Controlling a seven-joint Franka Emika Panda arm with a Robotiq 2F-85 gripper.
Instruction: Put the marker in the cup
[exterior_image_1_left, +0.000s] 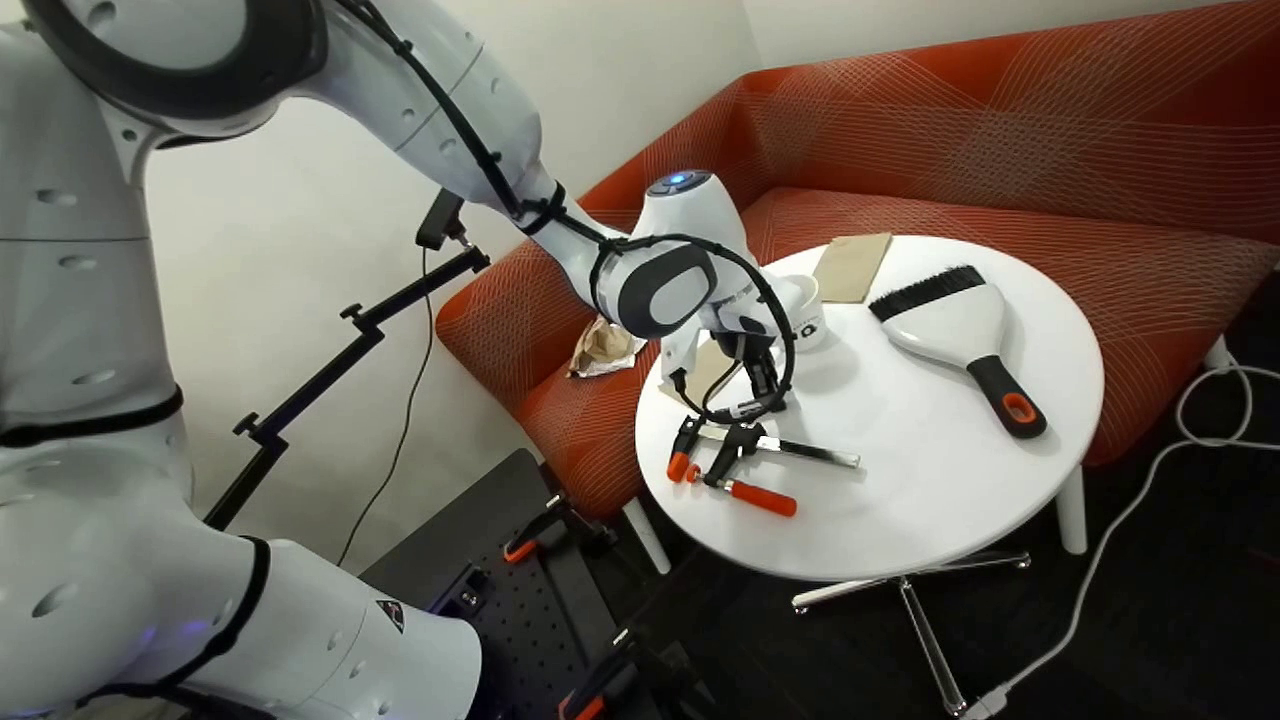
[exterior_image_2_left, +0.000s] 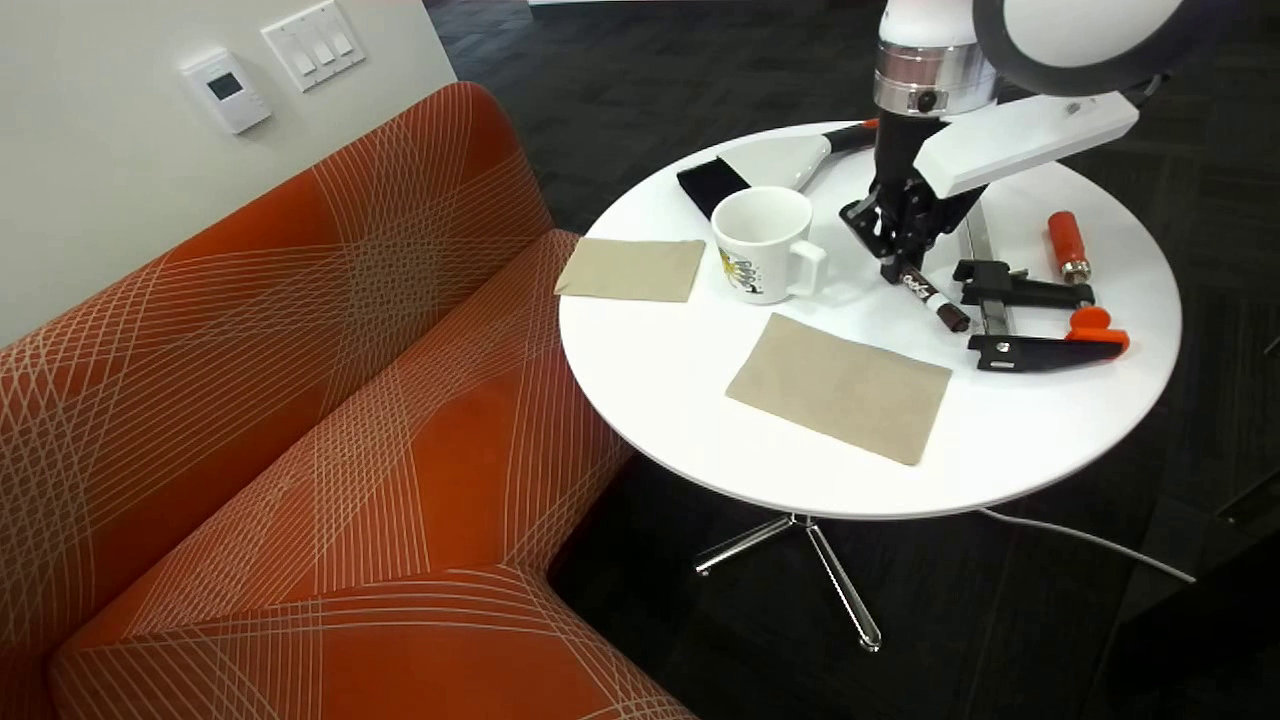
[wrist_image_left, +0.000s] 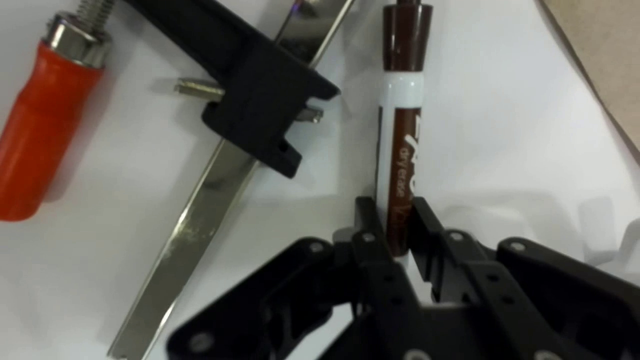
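Observation:
The marker, white with a brown label and cap, shows in an exterior view (exterior_image_2_left: 928, 296) and in the wrist view (wrist_image_left: 402, 125). My gripper (wrist_image_left: 392, 220) is shut on its rear part, one finger on each side. The capped end sticks out from the fingers, at or close to the tabletop; I cannot tell if it touches. The gripper also shows in both exterior views (exterior_image_1_left: 775, 400) (exterior_image_2_left: 895, 265). The cup, a white mug with a handle, stands upright beside the gripper (exterior_image_2_left: 762, 240); the arm partly hides it in an exterior view (exterior_image_1_left: 808, 325).
A clamp with an orange-red handle (exterior_image_2_left: 1066, 240) lies close beside the marker, its metal bar (wrist_image_left: 200, 215) under the gripper's side. Two flat tan pieces (exterior_image_2_left: 845, 385) (exterior_image_2_left: 632, 268) lie on the round white table (exterior_image_2_left: 680, 440). A brush (exterior_image_1_left: 950, 325) lies beyond the cup.

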